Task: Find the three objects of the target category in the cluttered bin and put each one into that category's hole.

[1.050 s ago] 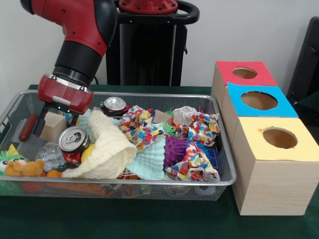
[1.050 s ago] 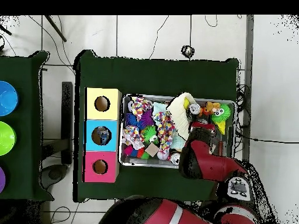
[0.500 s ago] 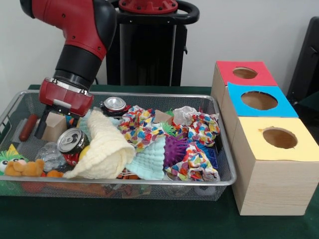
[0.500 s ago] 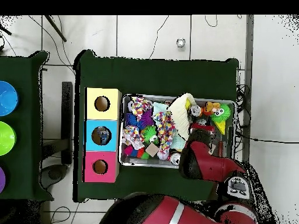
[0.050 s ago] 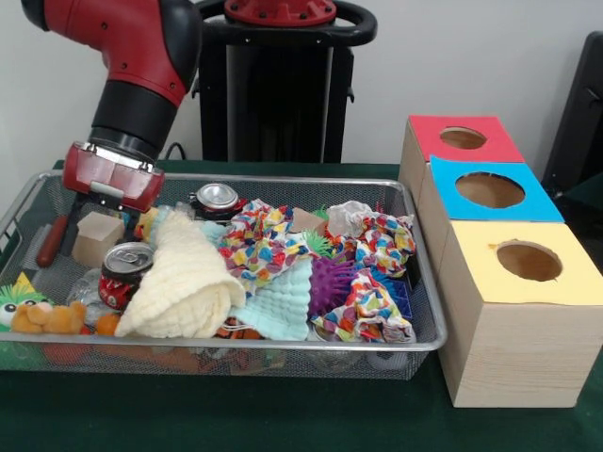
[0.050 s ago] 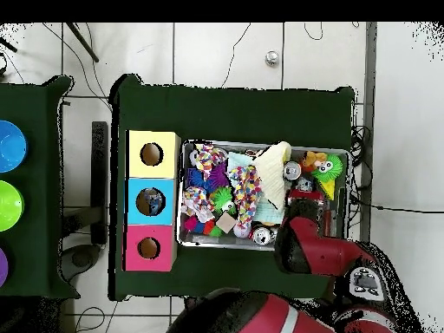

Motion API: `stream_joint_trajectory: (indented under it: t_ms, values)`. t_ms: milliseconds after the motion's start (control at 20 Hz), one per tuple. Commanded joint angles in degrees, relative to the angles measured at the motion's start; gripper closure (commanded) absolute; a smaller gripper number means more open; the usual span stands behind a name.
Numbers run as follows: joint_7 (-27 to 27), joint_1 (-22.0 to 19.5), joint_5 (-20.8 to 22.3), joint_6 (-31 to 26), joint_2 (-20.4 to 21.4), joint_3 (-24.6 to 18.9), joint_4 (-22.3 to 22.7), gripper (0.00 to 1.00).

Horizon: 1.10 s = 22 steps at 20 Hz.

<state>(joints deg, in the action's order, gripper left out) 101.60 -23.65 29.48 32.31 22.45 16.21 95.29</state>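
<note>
On the worktop (image 5: 283,414), the wire bin (image 5: 415,273) sits left of three boxes with holes (image 5: 509,282) in the front view. Inside the bin, a wooden block (image 5: 97,237) lies at the far left beneath the gripper (image 5: 105,209). A can (image 5: 122,273) lies in front of the block, touching the folded cloth (image 5: 184,282) to its right. A second can (image 5: 218,199) rests against the far wall.
</note>
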Motion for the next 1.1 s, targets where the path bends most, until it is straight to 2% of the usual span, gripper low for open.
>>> stream_joint_trajectory:
  t_ms: [50, 150, 200, 300, 500, 650, 700, 900, 1000, 1100]
  values:
    - [11.6, -9.8, 14.5, -17.2, 7.4, -20.4, 6.4, 0.00]
    - [6.8, -18.0, 15.5, -28.6, 10.3, -31.1, 10.1, 0.00]
    - [3.7, -20.5, 14.6, -32.2, 11.2, -34.2, 11.2, 0.00]
    - [0.0, -23.2, 11.9, -36.5, 13.3, -37.4, 13.7, 0.00]
    - [-1.6, -23.4, 9.9, -37.7, 16.7, -38.6, 16.2, 0.00]
    - [1.3, -18.6, 14.7, -28.8, 19.6, -33.9, 15.6, 0.00]
    - [2.1, -17.6, 15.0, -27.3, 20.2, -32.8, 15.7, 0.00]
    - [3.8, -17.9, 15.1, -26.2, 20.5, -33.3, 16.3, 0.00]
    - [3.7, -18.1, 13.4, -29.8, 21.3, -34.2, 16.2, 0.00]
    - [2.3, -19.9, 11.4, -34.1, 23.0, -37.3, 17.0, 0.00]
